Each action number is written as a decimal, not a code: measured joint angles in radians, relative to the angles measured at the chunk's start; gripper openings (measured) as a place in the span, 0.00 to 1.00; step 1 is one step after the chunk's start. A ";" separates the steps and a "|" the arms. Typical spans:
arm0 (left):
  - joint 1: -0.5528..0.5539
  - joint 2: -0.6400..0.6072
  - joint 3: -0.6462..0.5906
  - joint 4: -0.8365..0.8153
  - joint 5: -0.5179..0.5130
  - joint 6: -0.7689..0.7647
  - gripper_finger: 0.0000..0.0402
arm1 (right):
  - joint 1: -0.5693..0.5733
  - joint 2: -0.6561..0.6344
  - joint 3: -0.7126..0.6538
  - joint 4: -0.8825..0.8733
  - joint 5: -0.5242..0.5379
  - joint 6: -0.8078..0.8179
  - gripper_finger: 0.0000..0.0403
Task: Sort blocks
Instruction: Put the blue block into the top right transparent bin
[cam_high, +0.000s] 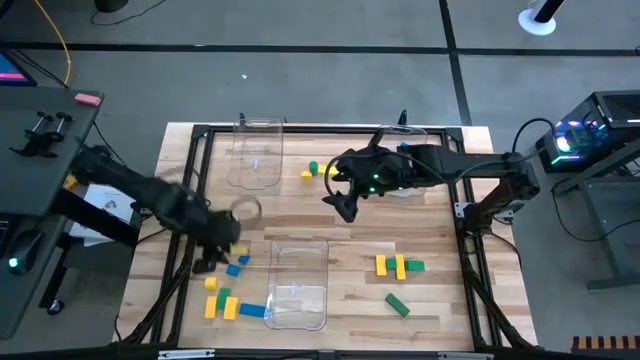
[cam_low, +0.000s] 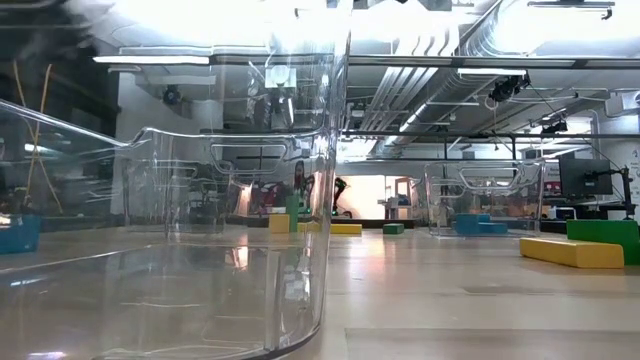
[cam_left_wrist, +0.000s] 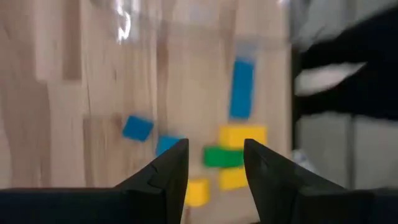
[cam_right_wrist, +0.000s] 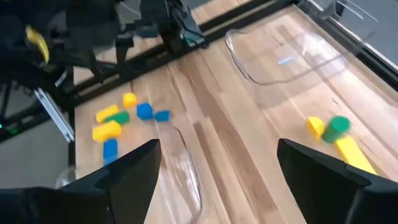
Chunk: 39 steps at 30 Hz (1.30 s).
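**Left pincer closing in on the seven o'clock cluster**

Your blocks (cam_high: 228, 295) lie loose in three patches on the desk (cam_high: 350, 230): a blue, yellow and green cluster at seven o'clock, a yellow-and-green group (cam_high: 398, 266) at four o'clock, and a few (cam_high: 318, 170) near twelve. None looks sorted into the clear bins (cam_high: 297, 283) yet, apart from some blue showing in the far bin in the low view.

You appear to be at the reach stage. The left pincer (cam_high: 212, 258), fingers apart and empty, hangs just beside the cluster's blue blocks (cam_left_wrist: 138, 127). Next, centre one block between the fingers and lower.

The right pincer (cam_high: 345, 203), also apart and empty, hovers mid-desk.
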 joint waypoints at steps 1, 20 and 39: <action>-0.042 0.030 -0.022 0.013 -0.017 -0.012 0.35 | 0.001 -0.006 0.000 -0.016 0.005 0.000 0.79; -0.313 0.219 -0.252 0.274 -0.279 -0.019 0.35 | 0.003 -0.023 0.000 -0.075 0.017 -0.022 0.79; -0.309 0.231 -0.317 0.393 -0.271 0.009 0.35 | 0.003 -0.023 -0.001 -0.073 0.026 -0.011 0.79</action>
